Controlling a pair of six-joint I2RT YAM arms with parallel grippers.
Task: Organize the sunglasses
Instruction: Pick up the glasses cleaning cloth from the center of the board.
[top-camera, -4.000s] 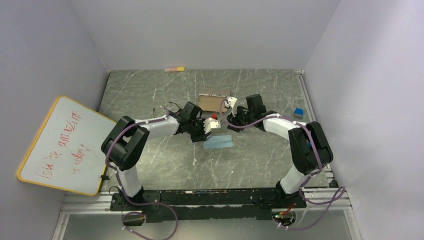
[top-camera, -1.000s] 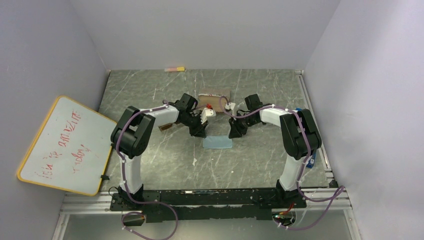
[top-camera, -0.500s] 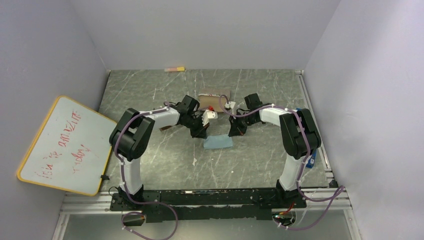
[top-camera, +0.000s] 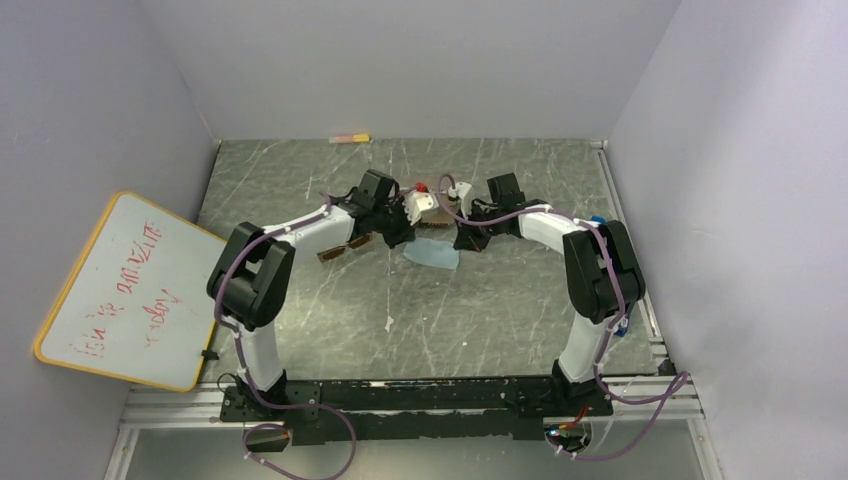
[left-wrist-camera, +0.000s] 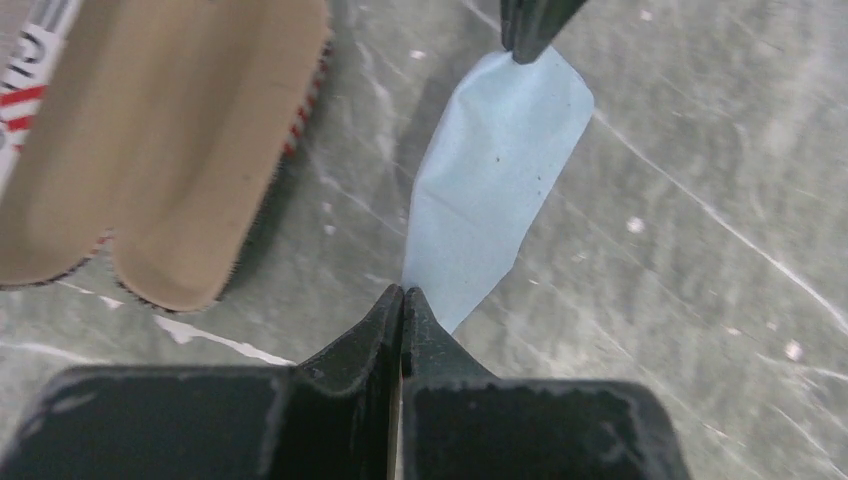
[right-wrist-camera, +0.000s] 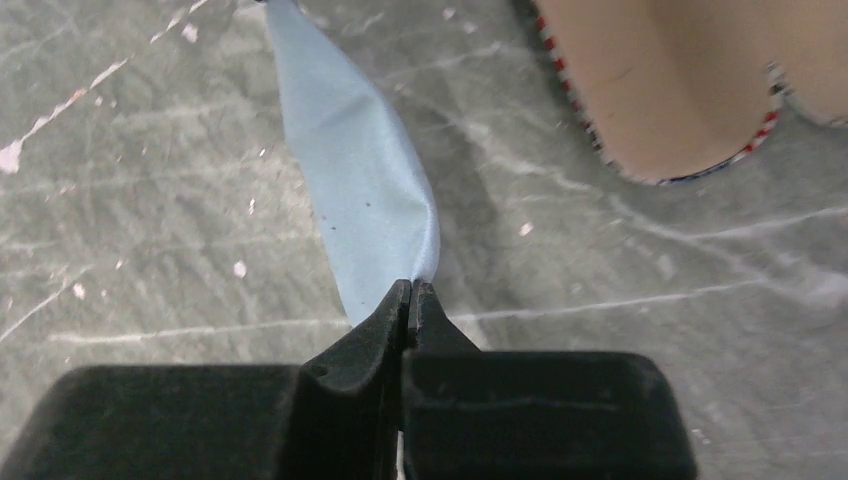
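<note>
A pair of sunglasses (top-camera: 343, 249) with brown lenses lies on the table beside my left forearm. A light-blue cloth (top-camera: 432, 252) hangs stretched between my two grippers, above the table. My left gripper (left-wrist-camera: 402, 292) is shut on one corner of the cloth (left-wrist-camera: 495, 190). My right gripper (right-wrist-camera: 411, 288) is shut on the opposite corner of the cloth (right-wrist-camera: 360, 180). In the top view my left gripper (top-camera: 400, 232) and right gripper (top-camera: 462, 238) are close together mid-table. An open case (left-wrist-camera: 160, 150) with a tan lining lies just behind the cloth and also shows as the case (right-wrist-camera: 680, 80) in the right wrist view.
A whiteboard (top-camera: 130, 290) with a yellow rim leans at the left wall. A small pink and yellow object (top-camera: 349, 137) lies at the back wall. A blue object (top-camera: 597, 220) sits by the right arm's elbow.
The cloth lay flat on the table nearer the front. Both grippers have shut on its corners and carried it up and back towards the case.
</note>
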